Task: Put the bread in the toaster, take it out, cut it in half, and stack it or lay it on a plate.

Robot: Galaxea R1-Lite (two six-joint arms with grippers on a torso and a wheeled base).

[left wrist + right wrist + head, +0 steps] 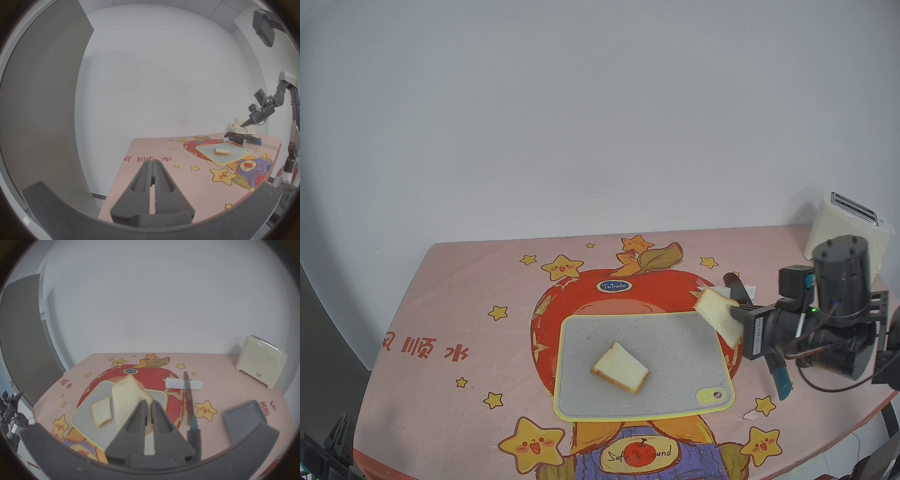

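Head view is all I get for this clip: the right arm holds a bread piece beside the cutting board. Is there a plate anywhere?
Observer: Yes. The right wrist view shows a grey plate on the table, on the robot's right of the knife and nearer than the toaster.
Operator: The arm covers the knife's middle. How does it lie?
Observer: Its blade rests across a white holder, with the handle toward the robot.
Operator: And the left gripper?
Observer: The left gripper is shut, holds nothing, and is well away from the cutting board.
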